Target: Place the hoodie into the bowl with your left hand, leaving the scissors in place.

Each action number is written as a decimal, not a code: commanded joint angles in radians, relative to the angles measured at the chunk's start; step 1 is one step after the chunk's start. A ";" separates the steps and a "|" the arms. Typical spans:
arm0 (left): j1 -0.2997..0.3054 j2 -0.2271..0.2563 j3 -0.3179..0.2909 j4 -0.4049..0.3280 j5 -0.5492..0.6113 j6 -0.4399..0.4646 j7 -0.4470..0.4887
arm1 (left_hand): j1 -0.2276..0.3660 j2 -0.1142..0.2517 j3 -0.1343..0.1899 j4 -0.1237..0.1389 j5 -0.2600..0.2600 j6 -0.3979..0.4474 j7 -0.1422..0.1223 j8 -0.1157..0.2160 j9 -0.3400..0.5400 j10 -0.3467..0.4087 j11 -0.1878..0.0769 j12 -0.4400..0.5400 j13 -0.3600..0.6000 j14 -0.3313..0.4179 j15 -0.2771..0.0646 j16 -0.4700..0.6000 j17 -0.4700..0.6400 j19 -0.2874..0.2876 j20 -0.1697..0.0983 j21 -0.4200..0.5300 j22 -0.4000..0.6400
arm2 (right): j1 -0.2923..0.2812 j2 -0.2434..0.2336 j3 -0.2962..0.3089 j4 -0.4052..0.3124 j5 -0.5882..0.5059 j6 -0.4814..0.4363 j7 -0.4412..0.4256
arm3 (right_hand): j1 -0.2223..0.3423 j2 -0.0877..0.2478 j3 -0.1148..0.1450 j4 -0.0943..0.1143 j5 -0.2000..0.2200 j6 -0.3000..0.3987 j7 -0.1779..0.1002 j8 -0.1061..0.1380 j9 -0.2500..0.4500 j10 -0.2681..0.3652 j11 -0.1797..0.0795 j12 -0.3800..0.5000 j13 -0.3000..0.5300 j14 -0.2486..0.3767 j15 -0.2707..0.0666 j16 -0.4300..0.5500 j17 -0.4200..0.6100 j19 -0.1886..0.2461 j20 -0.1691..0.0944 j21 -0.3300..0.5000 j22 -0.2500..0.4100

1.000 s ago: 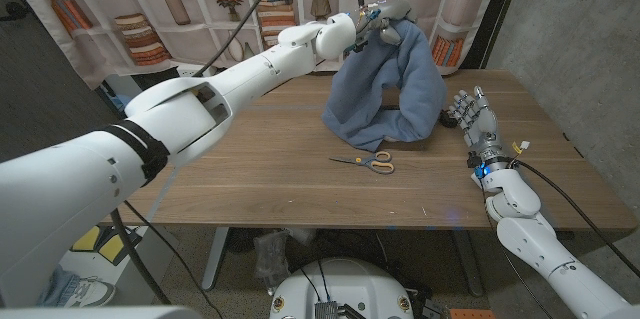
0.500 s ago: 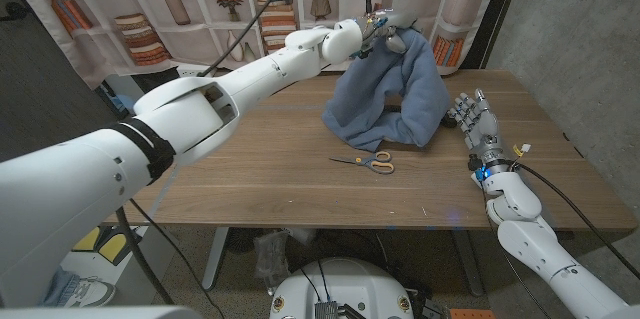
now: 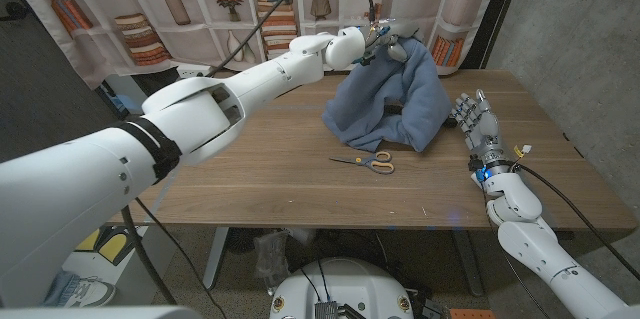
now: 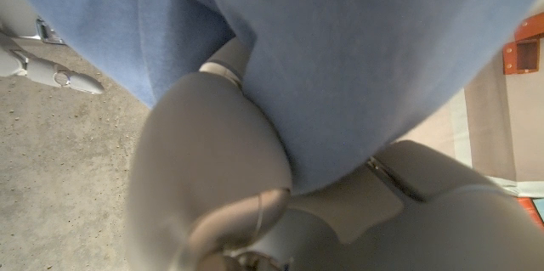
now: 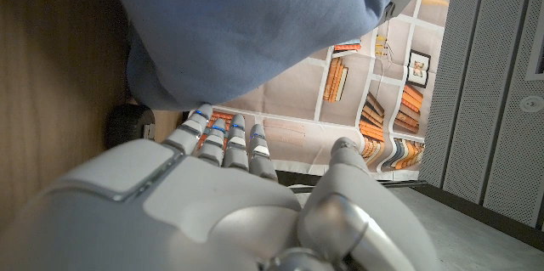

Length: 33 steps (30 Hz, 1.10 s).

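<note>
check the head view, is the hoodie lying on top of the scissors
No, the scissors lie bare on the table, just in front of the hoodie.

arms: glossy white shells, black elbow band | hands: grey metal | cables: black

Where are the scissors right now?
In the head view the scissors lie flat on the wooden table near its middle, just in front of the blue hoodie held up by the left hand.

- Hoodie (image 3: 390,99): soft matt blue cloth.
- Tabletop (image 3: 270,174): smooth brown wood, matt.
- Scissors (image 3: 365,162): shiny metal blades.
- Left hand (image 3: 385,34): smooth grey plastic.
</note>
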 commanded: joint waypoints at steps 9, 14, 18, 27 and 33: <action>-0.014 -0.050 0.044 0.128 -0.016 -0.042 0.003 | 0.002 0.010 0.124 0.116 0.007 0.002 0.007 0.013 0.003 0.001 -0.004 0.008 0.000 0.159 -0.228 -0.007 0.005 -0.010 -0.107 0.002 -0.001 | 0.012 0.003 -0.007 0.014 -0.003 -0.003 0.004 | 0.008 0.003 0.004 -0.005 -0.003 0.009 0.002 0.000 0.004 0.006 -0.003 0.000 0.005 0.008 0.005 0.001 0.003 0.008 0.003 0.001 0.005; -0.020 -0.063 0.056 0.166 -0.022 -0.056 0.008 | 0.002 0.010 0.125 0.116 0.007 0.002 0.012 0.014 0.001 0.001 -0.004 0.009 0.001 0.159 -0.228 -0.008 0.006 -0.012 -0.107 0.002 -0.001 | 0.017 0.007 -0.008 0.016 0.000 -0.006 0.000 | 0.008 0.003 0.004 -0.005 -0.003 0.009 0.002 0.000 0.004 0.007 -0.002 0.000 0.005 0.008 0.006 0.001 0.003 0.009 0.003 0.001 0.005; -0.020 -0.068 0.067 0.178 -0.021 -0.062 0.011 | 0.003 0.009 0.125 0.115 0.007 0.004 0.006 0.016 0.000 0.002 -0.004 0.010 0.001 0.157 -0.228 -0.010 0.007 -0.013 -0.106 0.003 0.000 | 0.024 0.008 -0.011 0.025 0.000 -0.006 0.007 | 0.008 0.003 0.004 -0.005 -0.003 0.009 0.002 0.000 0.004 0.007 -0.001 0.000 0.005 0.006 0.005 0.000 0.003 0.008 0.003 0.001 0.005; -0.019 -0.075 0.087 0.191 -0.015 -0.062 0.011 | 0.002 0.008 0.126 0.115 0.006 0.006 0.005 0.018 -0.003 0.001 -0.005 0.008 -0.001 0.151 -0.229 -0.015 0.008 -0.018 -0.101 0.001 -0.001 | 0.029 0.012 -0.013 0.033 0.005 -0.006 0.011 | 0.008 0.004 0.004 -0.006 -0.003 0.009 0.002 0.000 0.004 0.007 -0.001 0.000 0.005 0.007 0.005 0.001 0.003 0.008 0.003 0.001 0.005; -0.013 -0.076 0.096 0.188 -0.014 -0.062 0.008 | 0.002 0.008 0.126 0.115 0.005 0.008 -0.001 0.020 -0.004 0.000 -0.006 0.006 -0.005 0.148 -0.230 -0.017 0.009 -0.020 -0.099 0.001 -0.001 | 0.031 0.013 -0.013 0.034 0.009 -0.007 0.013 | 0.007 0.004 0.003 -0.006 -0.003 0.009 0.002 0.000 0.004 0.007 -0.001 0.000 0.005 0.007 0.006 0.001 0.003 0.009 0.003 0.001 0.005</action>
